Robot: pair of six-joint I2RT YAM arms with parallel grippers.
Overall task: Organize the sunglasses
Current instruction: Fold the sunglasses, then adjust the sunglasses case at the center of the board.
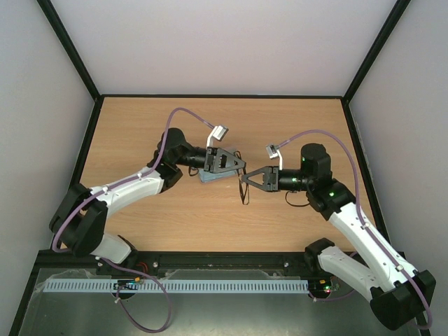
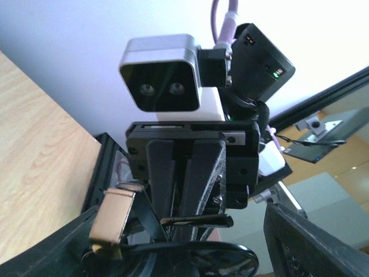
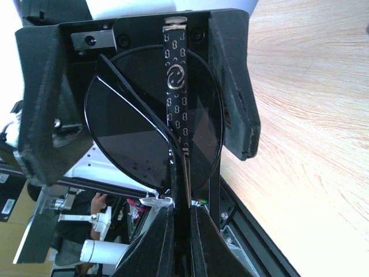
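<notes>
The sunglasses (image 3: 144, 124) hang in the air between my two grippers, above the middle of the wooden table (image 1: 140, 133). A dark round lens and a patterned temple arm (image 3: 174, 86) face the right wrist camera. My right gripper (image 3: 185, 216) is shut on the sunglasses' frame at the lens edge. My left gripper (image 2: 184, 254) is open, and its fingers (image 3: 233, 92) stand on either side of the lens. From above, the two grippers meet tip to tip, left gripper (image 1: 236, 164) and right gripper (image 1: 246, 179), and a thin temple arm (image 1: 245, 197) dangles below them.
A light blue cloth (image 1: 208, 177) lies on the table under the left gripper. Black frame rails border the table on all sides, with white walls behind. A black cable (image 1: 297, 201) loops beside the right wrist.
</notes>
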